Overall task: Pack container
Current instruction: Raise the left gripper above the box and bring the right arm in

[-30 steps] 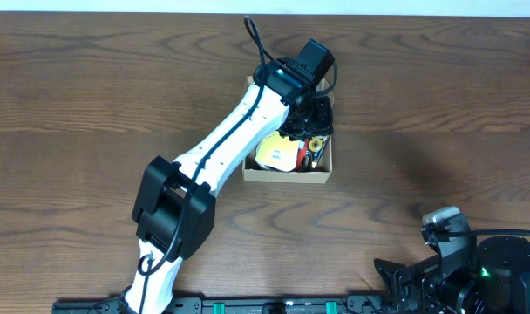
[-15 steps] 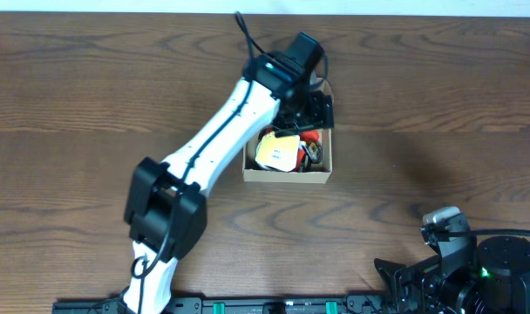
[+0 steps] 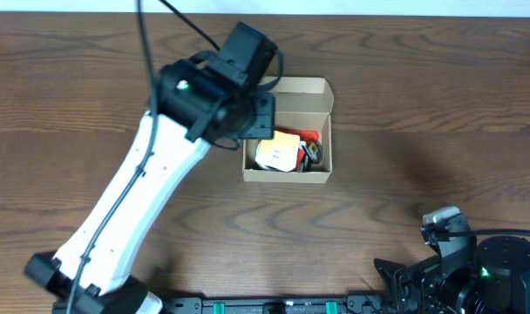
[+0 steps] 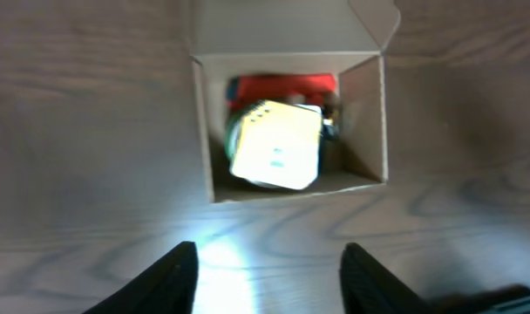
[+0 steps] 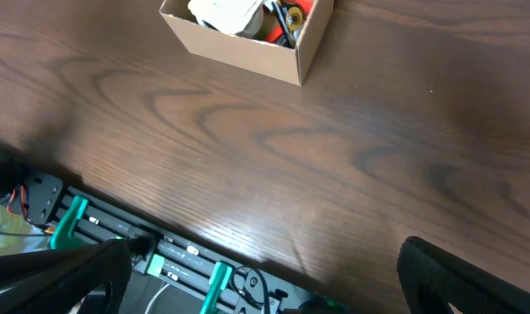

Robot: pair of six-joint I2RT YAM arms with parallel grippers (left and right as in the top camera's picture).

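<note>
The container point(image 3: 288, 171) is a small tan cardboard box near the table's middle, its flap lid point(image 3: 300, 86) standing open at the back. Inside lie a pale yellow packet point(image 3: 278, 153), a red item point(image 3: 307, 135) and small dark pieces. My left gripper point(image 3: 248, 120) hovers over the box's left edge. In the left wrist view the container point(image 4: 370, 122) lies ahead of my left gripper point(image 4: 269, 279), which is open with only bare table between its fingers. My right gripper point(image 5: 265, 279) is open and empty near the front edge, and the container point(image 5: 248, 44) shows far off.
A black rail with green clamps point(image 5: 143, 249) runs along the table's front edge. The right arm's gripper point(image 3: 500, 266) sits at the front right corner. The left arm point(image 3: 134, 201) crosses the left half of the table.
My left gripper has come up out of the box and swung to the left, uncovering the box's contents and the open lid. The right arm has not moved.
</note>
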